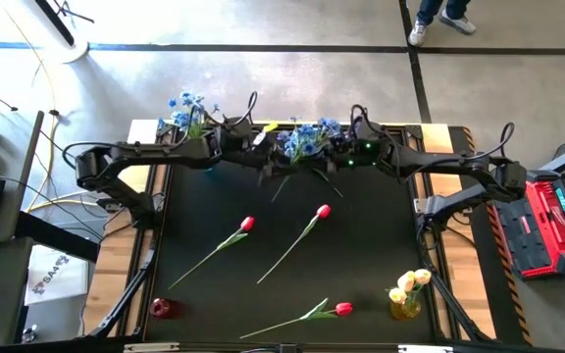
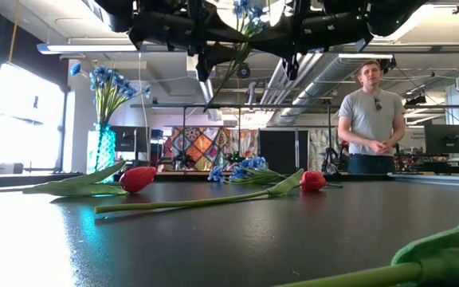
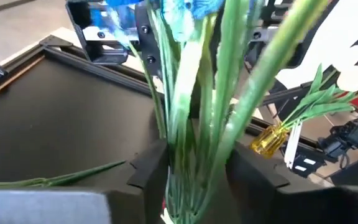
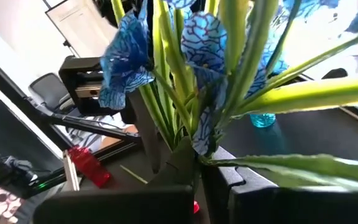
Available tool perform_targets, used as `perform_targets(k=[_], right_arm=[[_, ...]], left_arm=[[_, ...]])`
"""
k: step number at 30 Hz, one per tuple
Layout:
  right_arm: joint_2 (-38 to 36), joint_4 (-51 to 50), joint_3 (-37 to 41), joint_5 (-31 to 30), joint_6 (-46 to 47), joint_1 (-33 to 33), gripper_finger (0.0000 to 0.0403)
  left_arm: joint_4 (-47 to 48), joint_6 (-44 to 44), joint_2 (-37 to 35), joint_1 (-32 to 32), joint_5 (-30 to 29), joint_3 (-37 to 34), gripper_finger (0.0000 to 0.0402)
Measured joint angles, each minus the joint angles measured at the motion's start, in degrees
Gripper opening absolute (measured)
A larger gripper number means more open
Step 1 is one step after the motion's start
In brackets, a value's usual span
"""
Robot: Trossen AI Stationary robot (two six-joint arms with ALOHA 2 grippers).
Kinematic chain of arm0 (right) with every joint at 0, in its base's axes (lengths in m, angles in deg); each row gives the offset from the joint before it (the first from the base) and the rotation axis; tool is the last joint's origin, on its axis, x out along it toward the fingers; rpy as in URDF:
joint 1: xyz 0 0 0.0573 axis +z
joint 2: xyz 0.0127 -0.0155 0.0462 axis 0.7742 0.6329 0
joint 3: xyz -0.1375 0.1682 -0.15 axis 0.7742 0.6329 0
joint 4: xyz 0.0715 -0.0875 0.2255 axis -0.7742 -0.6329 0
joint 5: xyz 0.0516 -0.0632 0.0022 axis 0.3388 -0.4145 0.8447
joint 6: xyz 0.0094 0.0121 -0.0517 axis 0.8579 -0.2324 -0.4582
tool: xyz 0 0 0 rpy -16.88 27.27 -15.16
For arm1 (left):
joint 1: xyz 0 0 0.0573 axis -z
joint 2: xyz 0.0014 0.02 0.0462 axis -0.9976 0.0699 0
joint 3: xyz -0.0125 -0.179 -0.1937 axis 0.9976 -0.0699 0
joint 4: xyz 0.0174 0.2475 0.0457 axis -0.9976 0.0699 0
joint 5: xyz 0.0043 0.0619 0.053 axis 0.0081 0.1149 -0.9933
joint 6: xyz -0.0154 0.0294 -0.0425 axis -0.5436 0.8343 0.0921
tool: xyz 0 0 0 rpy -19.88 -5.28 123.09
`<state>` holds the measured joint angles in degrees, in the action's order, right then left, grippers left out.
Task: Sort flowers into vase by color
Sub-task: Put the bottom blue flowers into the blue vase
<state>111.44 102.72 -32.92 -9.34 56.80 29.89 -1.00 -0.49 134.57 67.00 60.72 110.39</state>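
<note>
Red tulips (image 1: 246, 225) on black table (image 1: 361, 265), person (image 2: 370, 119) beyond

- Grey concrete floor (image 1: 292, 83) runs past the table's far edge, crossed by a dark taped line (image 1: 263, 47).
- A person (image 2: 370, 119) in a grey T-shirt stands beyond the table.
- Bright window (image 2: 26, 119) at far left.
- Patterned hanging (image 2: 205, 147) on the far wall.
- Long ceiling light (image 2: 110, 48) overhead.
- Red case (image 1: 554, 226) right of the table.
</note>
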Motion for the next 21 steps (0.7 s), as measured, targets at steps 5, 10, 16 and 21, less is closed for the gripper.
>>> perform_targets(k=[5, 10, 16, 21], right_arm=[[0.0, 0.1, 0.0, 1.0, 0.0, 0.0, 0.0], [0.0, 0.1, 0.0, 1.3, -0.3, 0.0, 0.0005], [0.0, 0.1, 0.0, 0.4, -0.3, 0.0, 0.0051], [0.0, 0.1, -0.1, -3.3, 0.4, -1.1, 0.0111]], left_arm=[[-0.1, 0.0, -0.1, 0.0, -0.3, 0.0, 0.0093], [0.0, 1.0, -0.1, -0.1, 0.6, 0.0, 0.0019], [1.0, 0.6, -1.2, -0.6, 0.6, 0.0, 0.0004], [4.7, 3.0, -5.9, -2.0, -3.3, 0.0, 0.0001]])
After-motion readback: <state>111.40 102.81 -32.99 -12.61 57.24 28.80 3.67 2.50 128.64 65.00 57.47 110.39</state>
